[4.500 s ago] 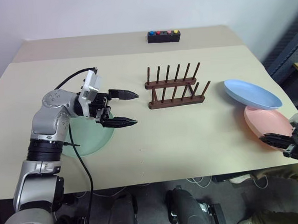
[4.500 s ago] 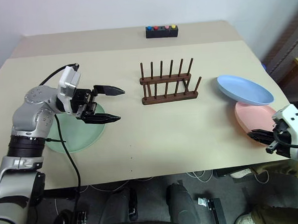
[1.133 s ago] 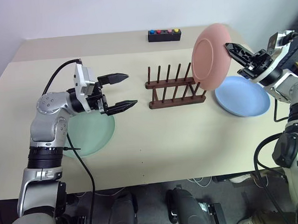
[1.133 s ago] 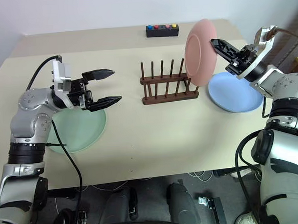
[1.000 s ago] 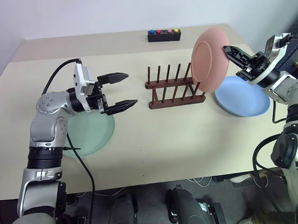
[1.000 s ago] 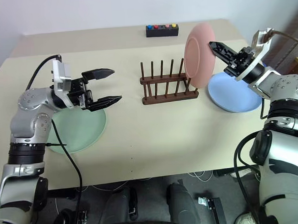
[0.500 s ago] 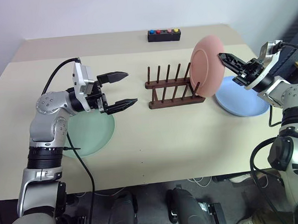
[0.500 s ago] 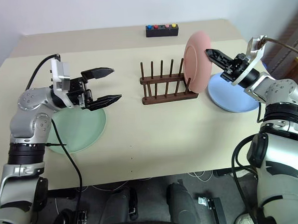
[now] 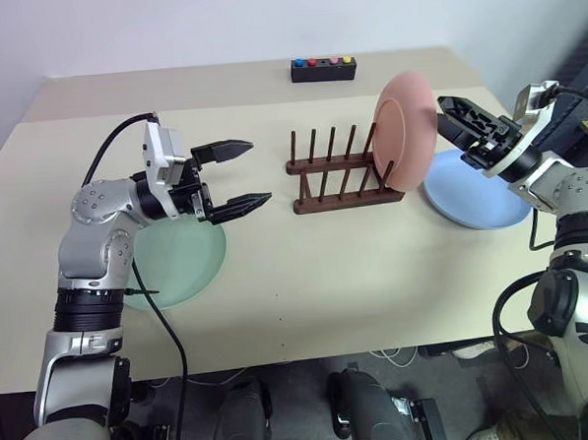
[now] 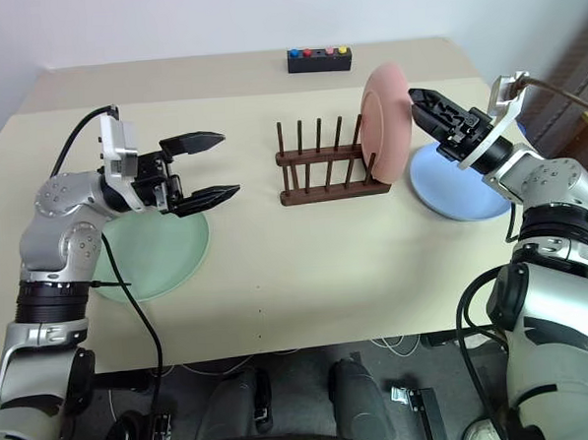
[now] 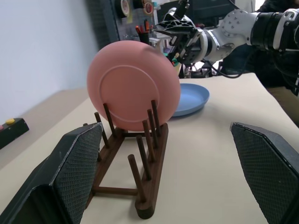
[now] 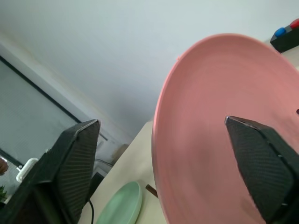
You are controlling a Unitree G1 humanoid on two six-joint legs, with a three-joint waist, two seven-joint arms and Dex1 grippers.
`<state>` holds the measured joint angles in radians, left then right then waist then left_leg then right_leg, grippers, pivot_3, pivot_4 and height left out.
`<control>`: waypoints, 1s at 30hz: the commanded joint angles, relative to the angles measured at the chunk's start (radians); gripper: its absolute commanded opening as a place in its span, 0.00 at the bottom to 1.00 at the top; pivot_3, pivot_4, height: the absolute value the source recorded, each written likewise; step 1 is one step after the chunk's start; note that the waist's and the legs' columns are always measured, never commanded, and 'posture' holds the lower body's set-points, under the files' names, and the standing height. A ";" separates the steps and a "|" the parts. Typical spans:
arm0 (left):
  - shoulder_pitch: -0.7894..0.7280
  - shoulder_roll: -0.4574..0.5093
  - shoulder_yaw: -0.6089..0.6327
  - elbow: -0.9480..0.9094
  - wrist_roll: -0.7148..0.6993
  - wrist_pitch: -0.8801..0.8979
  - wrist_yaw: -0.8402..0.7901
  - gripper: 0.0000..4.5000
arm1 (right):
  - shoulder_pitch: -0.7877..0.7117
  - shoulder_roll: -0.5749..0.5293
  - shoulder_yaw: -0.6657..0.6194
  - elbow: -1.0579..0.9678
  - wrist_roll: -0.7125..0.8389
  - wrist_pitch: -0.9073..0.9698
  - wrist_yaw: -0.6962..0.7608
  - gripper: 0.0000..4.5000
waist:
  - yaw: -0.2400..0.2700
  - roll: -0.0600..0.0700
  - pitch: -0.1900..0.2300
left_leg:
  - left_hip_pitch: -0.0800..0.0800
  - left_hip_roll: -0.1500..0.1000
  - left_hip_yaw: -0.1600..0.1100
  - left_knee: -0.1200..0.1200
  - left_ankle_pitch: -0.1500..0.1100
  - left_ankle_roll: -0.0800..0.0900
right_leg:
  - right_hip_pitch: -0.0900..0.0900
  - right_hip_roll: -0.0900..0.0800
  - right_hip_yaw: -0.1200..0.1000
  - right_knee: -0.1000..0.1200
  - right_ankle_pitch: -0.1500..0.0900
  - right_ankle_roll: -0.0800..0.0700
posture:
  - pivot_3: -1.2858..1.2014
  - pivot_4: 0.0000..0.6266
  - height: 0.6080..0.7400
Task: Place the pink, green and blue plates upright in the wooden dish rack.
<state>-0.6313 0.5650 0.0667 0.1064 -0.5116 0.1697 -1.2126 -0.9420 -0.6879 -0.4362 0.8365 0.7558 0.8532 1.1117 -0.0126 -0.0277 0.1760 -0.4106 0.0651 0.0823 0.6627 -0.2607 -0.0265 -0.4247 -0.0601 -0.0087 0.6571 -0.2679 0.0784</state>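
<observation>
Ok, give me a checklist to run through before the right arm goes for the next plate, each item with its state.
1. Round pink plate upright at the right end of the dark brown wooden dish rack: ok.
2. Right gripper jaws open, off the pink plate's rim: ok.
3. Pink plate steady without support: cannot tell.
4. Round blue plate flat on the beige table beside the rack, within view: ok.
5. Left gripper jaws open, holding nothing, above the round green plate: ok.
6. Free peg slots left of the pink plate: ok.
</observation>
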 commanded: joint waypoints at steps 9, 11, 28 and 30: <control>-0.010 -0.007 0.027 -0.026 -0.044 0.030 0.013 1.00 | 0.124 -0.069 -0.119 -0.381 0.048 -0.140 0.009 1.00 | 0.001 0.000 0.000 | 0.000 0.000 0.000 0.000 0.000 0.000 | 0.000 0.000 0.000 -0.001 0.000 0.001 | 0.52 0.24 1.00; -0.007 -0.004 0.029 -0.027 -0.047 0.031 0.014 1.00 | 0.155 -0.078 -0.133 -0.465 0.074 -0.124 0.005 1.00 | 0.001 0.000 0.000 | 0.000 0.000 0.000 -0.001 0.000 0.000 | 0.000 0.000 0.000 -0.001 0.000 0.001 | 0.52 0.24 1.00; -0.036 0.167 0.092 0.074 -0.004 0.237 0.131 1.00 | 0.466 -0.078 0.007 -1.106 0.165 -0.197 0.044 1.00 | -0.002 0.000 0.001 | 0.000 0.000 -0.001 0.000 0.000 0.000 | 0.000 0.000 0.000 -0.001 0.001 0.001 | 0.52 0.24 1.00; -0.016 0.228 0.110 0.077 -0.005 0.288 0.133 1.00 | 0.479 -0.066 0.028 -1.116 0.162 -0.209 0.043 1.00 | -0.004 0.000 0.001 | 0.000 0.001 -0.001 -0.001 0.000 0.000 | 0.000 0.001 0.000 -0.001 0.001 0.001 | 0.52 0.24 1.00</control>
<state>-0.6480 0.7608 0.1194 0.1950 -0.5108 0.4325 -1.0833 -0.4698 -0.7608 -0.4063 -0.2506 0.8992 0.6675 1.1478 -0.0165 -0.0280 0.1770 -0.4103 0.0659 0.0814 0.6619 -0.2608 -0.0264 -0.4245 -0.0593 -0.0087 0.6556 -0.2673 0.0796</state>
